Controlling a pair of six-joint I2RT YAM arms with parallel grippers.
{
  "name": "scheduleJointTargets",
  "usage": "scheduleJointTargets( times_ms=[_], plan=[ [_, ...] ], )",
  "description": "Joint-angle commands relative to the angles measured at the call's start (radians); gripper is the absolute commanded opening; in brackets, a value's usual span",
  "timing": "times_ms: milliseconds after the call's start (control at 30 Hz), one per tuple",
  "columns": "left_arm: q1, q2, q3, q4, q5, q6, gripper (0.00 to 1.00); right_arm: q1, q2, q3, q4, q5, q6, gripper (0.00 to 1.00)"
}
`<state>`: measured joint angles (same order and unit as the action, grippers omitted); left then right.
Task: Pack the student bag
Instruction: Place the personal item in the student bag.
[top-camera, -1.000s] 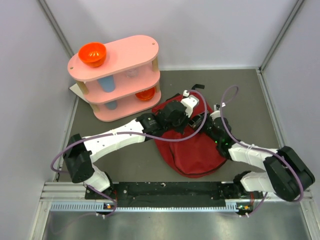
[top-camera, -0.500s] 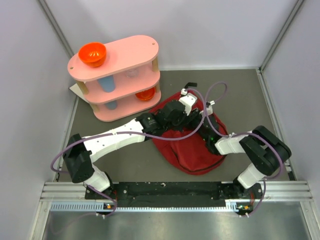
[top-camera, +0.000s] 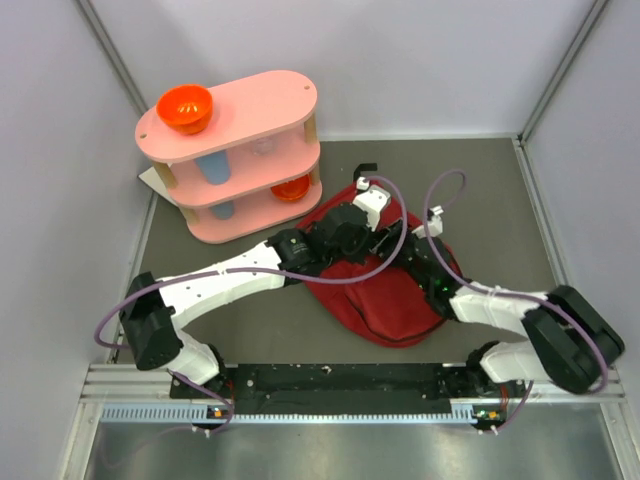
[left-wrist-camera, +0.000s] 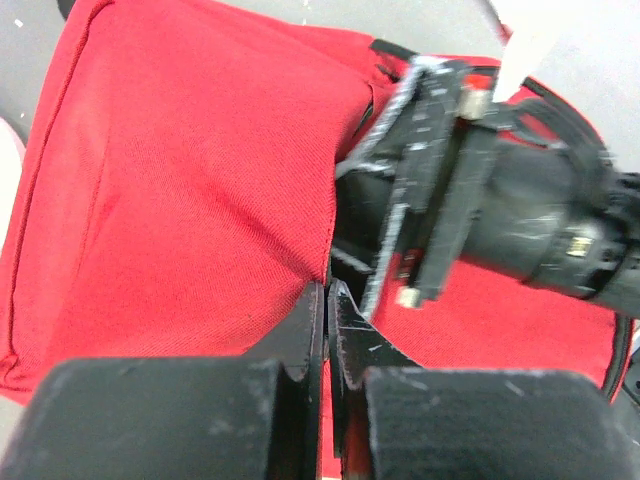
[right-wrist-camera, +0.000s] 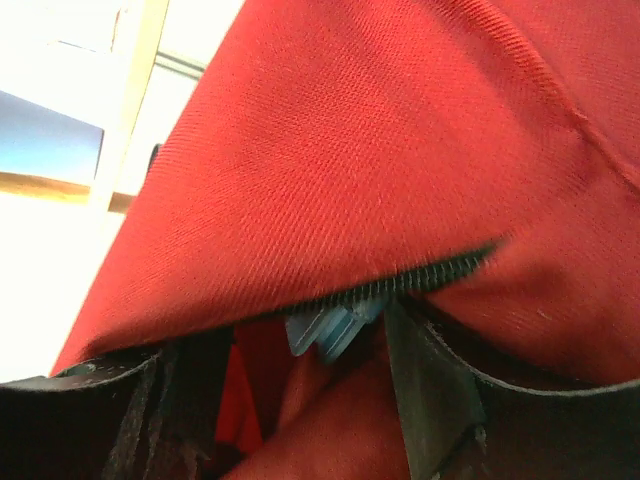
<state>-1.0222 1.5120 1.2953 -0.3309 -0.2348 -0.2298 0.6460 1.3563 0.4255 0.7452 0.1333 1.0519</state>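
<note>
**Task item.** The student bag (top-camera: 385, 305) is a large dark red backpack of woven fabric. It lies flat near the middle of the table (top-camera: 480, 190), between the two arms. Its rounded end points toward the arm bases. A black strap (top-camera: 366, 168) extends from its far end. In the right wrist view, a row of dark zip teeth (right-wrist-camera: 420, 275) runs along a raised fabric edge. A pale blue-grey slider (right-wrist-camera: 325, 330) hangs just beneath it.

**End effectors.** The left end effector (left-wrist-camera: 327, 300) is clenched on a fold of the bag's fabric at the far part of the bag. Its fingers are pressed almost together with red cloth between them. The right end effector (right-wrist-camera: 300, 335) sits at the zip opening, close beside the left one. Its fingers stand apart with cloth bulging between them. Whether they clamp the cloth cannot be told.

**Surroundings.** A pink three-tier shelf (top-camera: 240, 150) stands at the far left of the table, just beside the bag's far corner. An orange bowl (top-camera: 185, 108) rests on its top tier. A blue cup (top-camera: 212, 165) stands on the middle tier. A second orange item (top-camera: 290, 187) sits on the lower tier.

**Obstructions.** In the top view, both wrists and their purple cables (top-camera: 390, 250) cover the bag's opening.
</note>
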Motion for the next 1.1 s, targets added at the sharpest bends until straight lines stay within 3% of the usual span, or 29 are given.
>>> scheduleJointTargets(
  times_ms=[0, 100, 133, 167, 200, 533, 633, 700, 733, 767, 867, 900, 933, 1000, 1067],
  plan=[
    [0.008, -0.046, -0.017, 0.032, -0.021, -0.023, 0.00, -0.002, -0.173, -0.025, -0.180, 0.086, -0.047, 0.62],
    [0.010, -0.039, -0.016, 0.033, -0.017, -0.026, 0.00, -0.003, -0.220, -0.025, -0.243, 0.088, -0.041, 0.60],
    [0.010, -0.039, -0.014, 0.035, -0.012, -0.028, 0.00, -0.002, -0.220, -0.027, -0.244, 0.081, -0.041, 0.57],
    [0.010, -0.038, -0.013, 0.035, -0.011, -0.028, 0.00, -0.003, -0.215, -0.027, -0.236, 0.075, -0.040, 0.47],
    [0.010, -0.039, -0.013, 0.033, -0.009, -0.029, 0.00, -0.006, -0.204, -0.024, -0.231, 0.068, -0.029, 0.45],
    [0.010, -0.046, -0.027, 0.024, 0.012, -0.026, 0.00, -0.025, 0.033, 0.068, -0.037, -0.049, 0.037, 0.23],
    [0.010, -0.044, -0.034, 0.018, 0.012, -0.031, 0.00, -0.023, 0.064, 0.062, 0.081, -0.099, 0.014, 0.23],
    [0.010, -0.044, -0.042, 0.010, 0.002, -0.039, 0.00, -0.025, 0.034, 0.049, 0.091, -0.110, -0.010, 0.32],
    [0.010, -0.044, -0.047, 0.012, -0.001, -0.042, 0.02, -0.023, 0.008, 0.038, 0.024, -0.103, -0.019, 0.38],
    [0.010, -0.047, -0.051, 0.001, -0.008, -0.051, 0.15, -0.025, -0.020, 0.038, -0.068, -0.081, -0.029, 0.40],
    [0.010, -0.076, -0.068, -0.005, -0.037, -0.080, 0.32, -0.025, -0.153, 0.044, -0.414, 0.009, -0.064, 0.48],
    [0.010, -0.088, -0.085, -0.002, -0.052, -0.089, 0.50, -0.023, -0.236, 0.032, -0.470, 0.029, -0.069, 0.49],
    [0.010, -0.099, -0.093, 0.000, -0.061, -0.098, 0.57, -0.025, -0.274, -0.002, -0.519, 0.060, -0.076, 0.51],
    [0.013, -0.140, -0.117, -0.003, -0.084, -0.121, 0.70, -0.025, -0.423, -0.034, -0.662, 0.094, -0.092, 0.52],
    [0.022, -0.195, -0.142, -0.005, -0.144, -0.160, 0.75, -0.023, -0.529, -0.073, -0.743, 0.138, -0.084, 0.53]
  ],
)
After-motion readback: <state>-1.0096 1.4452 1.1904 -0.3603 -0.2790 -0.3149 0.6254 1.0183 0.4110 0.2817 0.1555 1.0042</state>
